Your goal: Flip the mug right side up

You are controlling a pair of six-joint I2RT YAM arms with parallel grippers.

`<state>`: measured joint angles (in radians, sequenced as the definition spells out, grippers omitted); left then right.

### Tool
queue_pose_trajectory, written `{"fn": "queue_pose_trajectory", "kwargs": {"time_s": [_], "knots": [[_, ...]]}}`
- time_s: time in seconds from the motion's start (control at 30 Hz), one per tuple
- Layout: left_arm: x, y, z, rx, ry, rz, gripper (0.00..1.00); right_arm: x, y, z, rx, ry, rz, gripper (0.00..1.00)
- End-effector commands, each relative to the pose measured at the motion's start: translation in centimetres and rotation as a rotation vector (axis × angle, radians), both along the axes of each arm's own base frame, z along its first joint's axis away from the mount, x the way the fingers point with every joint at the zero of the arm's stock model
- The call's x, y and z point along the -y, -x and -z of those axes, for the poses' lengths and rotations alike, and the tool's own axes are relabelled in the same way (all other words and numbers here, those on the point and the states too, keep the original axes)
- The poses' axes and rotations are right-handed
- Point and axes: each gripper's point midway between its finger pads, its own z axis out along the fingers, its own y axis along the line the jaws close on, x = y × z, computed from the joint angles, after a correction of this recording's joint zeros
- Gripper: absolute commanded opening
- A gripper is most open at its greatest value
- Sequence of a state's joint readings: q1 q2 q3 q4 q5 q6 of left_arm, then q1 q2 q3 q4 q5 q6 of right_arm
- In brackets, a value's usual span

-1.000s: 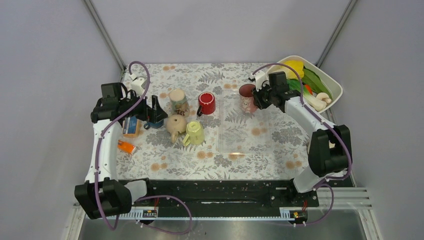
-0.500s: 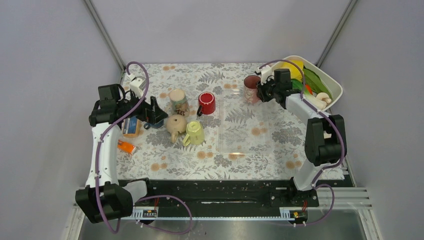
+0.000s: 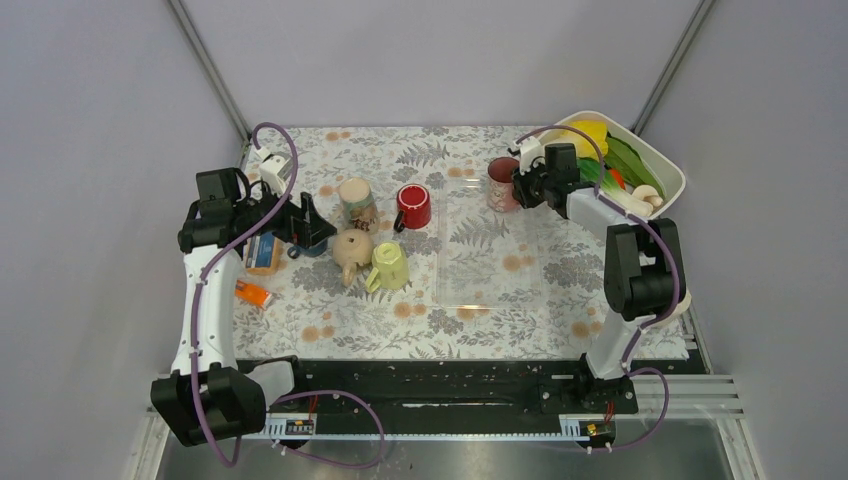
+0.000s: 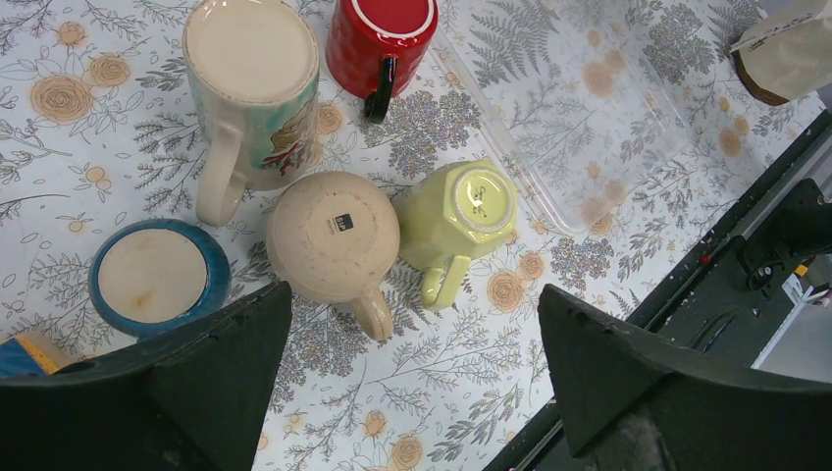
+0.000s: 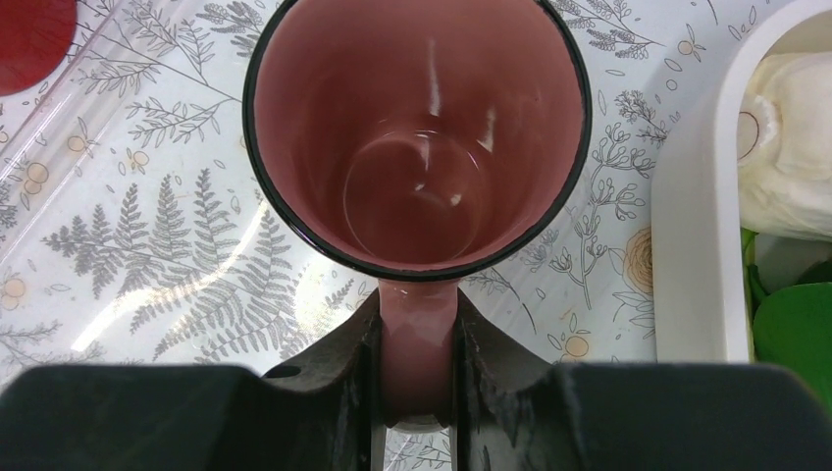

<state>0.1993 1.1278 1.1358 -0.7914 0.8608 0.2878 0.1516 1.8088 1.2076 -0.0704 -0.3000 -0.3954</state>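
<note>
A pink mug (image 5: pixel 417 137) stands mouth up at the far right of the table (image 3: pixel 502 181), its black rim and empty inside facing the right wrist view. My right gripper (image 5: pixel 417 353) is shut on the mug's handle, fingers (image 5: pixel 343 363) pressed on both sides; it shows in the top view (image 3: pixel 522 185). My left gripper (image 4: pixel 412 392) is open and empty above the upside-down mugs at the left (image 3: pixel 305 225).
Upside-down mugs lie at centre left: a red one (image 3: pixel 413 206), a patterned one (image 3: pixel 356 200), a beige one (image 3: pixel 352 250), a yellow-green one (image 3: pixel 390 266) and a blue one (image 4: pixel 152 277). A clear tray (image 3: pixel 490 250) lies mid-table. A white bin (image 3: pixel 668 170) of vegetables stands at far right.
My right gripper has carried the pink mug back and to the right, turning it from tilted to mouth up. The left arm has barely moved.
</note>
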Motion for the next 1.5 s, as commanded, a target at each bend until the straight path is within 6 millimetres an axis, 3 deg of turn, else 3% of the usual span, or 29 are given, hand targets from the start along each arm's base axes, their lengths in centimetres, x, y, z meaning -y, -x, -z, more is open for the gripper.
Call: {"fn": "queue_pose_trajectory", "kwargs": {"time_s": [0.0, 0.27, 0.3, 0.47, 0.57, 0.7, 0.87, 1.03, 1.13, 1.27, 1.47], "knots": [[0.2, -0.3, -0.8, 0.049, 0.015, 0.027, 0.99, 0.2, -3.1, -4.4, 0.183, -0.029, 0.005, 0.00], [0.3, -0.4, -0.8, 0.054, 0.018, 0.029, 0.99, 0.4, -2.5, -3.7, 0.152, -0.025, -0.009, 0.00], [0.3, -0.4, -0.8, 0.053, 0.018, 0.028, 0.99, 0.4, -2.4, -3.6, 0.149, -0.021, -0.011, 0.04], [0.4, -0.3, -1.0, 0.056, 0.023, 0.031, 0.99, 0.7, -1.9, -3.6, 0.140, 0.005, -0.018, 0.48], [0.4, -0.2, -1.0, 0.056, 0.023, 0.032, 0.99, 1.0, -0.9, -3.8, 0.107, 0.027, -0.028, 0.67], [0.4, -0.3, -1.2, 0.068, 0.020, 0.027, 0.99, 1.7, 0.1, -6.8, 0.132, 0.064, -0.025, 0.78], [-0.8, -1.5, -1.4, 0.104, -0.035, -0.033, 0.99, 1.6, 3.5, -15.1, 0.239, 0.035, -0.045, 0.99], [-2.5, -3.2, -0.8, 0.111, -0.133, -0.064, 0.99, 0.0, 10.4, -23.6, 0.312, -0.145, -0.076, 1.00], [-3.6, -4.2, 0.5, 0.085, -0.211, -0.062, 0.99, -0.9, 15.1, -25.8, 0.345, -0.218, -0.137, 1.00], [-5.5, -5.9, 2.8, 0.027, -0.319, -0.079, 0.99, -1.5, 18.4, -25.1, 0.369, -0.271, -0.179, 1.00], [-7.3, -7.5, 6.8, -0.055, -0.445, -0.046, 0.99, -2.3, 19.7, -22.1, 0.338, -0.304, -0.231, 1.00]]}}
